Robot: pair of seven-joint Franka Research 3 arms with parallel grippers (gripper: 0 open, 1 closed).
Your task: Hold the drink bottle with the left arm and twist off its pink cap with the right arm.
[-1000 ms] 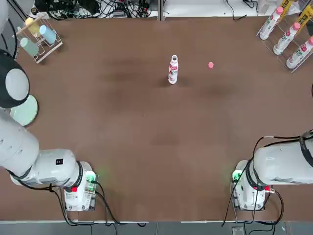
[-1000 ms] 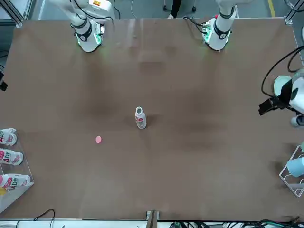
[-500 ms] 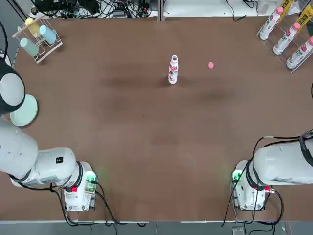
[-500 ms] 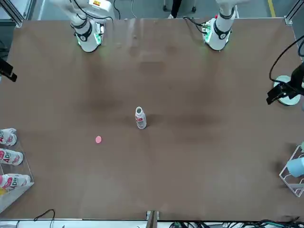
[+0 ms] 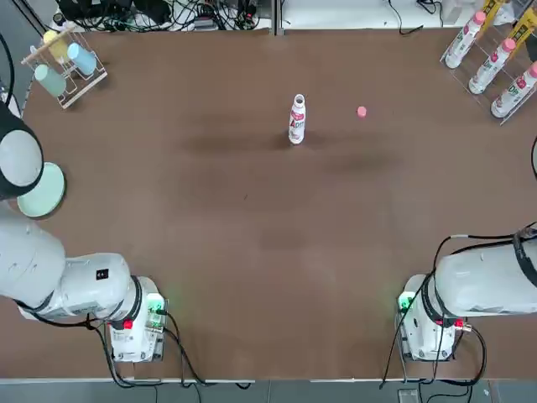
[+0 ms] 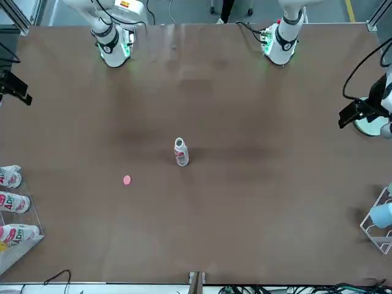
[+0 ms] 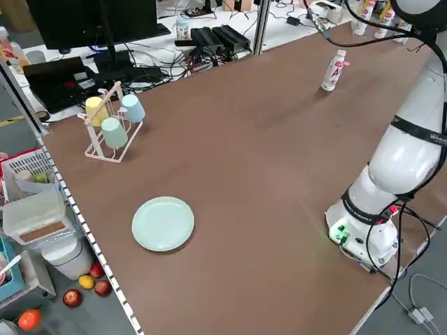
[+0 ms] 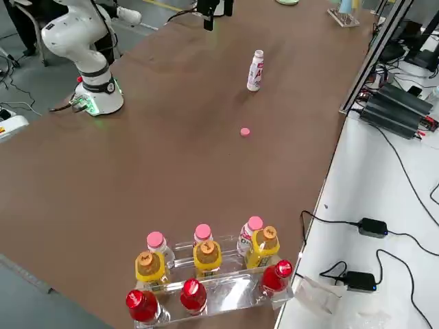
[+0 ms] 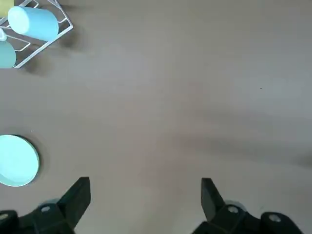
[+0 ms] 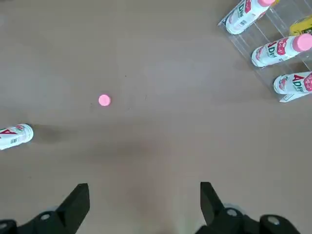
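We find the left gripper (image 9: 146, 207) with its fingers (image 9: 75, 200) wide apart and nothing between them. It is above the worktop (image 5: 243, 252) on the robot's left side, near the green plate (image 5: 42, 191). We find the right gripper (image 10: 145, 209) in the same condition: fingers (image 10: 75, 204) spread wide, holding nothing, at the robot's right side. Neither gripper touches the drink bottle (image 5: 297, 119) or the pink cap (image 5: 362, 112).

We note the bottle upright on the worktop, its neck uncapped. The cap lies off the bottle, by itself on the worktop, apart from the bottle and to its right as the robot faces. The clear rack (image 8: 226, 288) with its pink-capped bottles (image 5: 492, 66) is farther to the right; the white cup rack (image 5: 82, 84) is at the far left.
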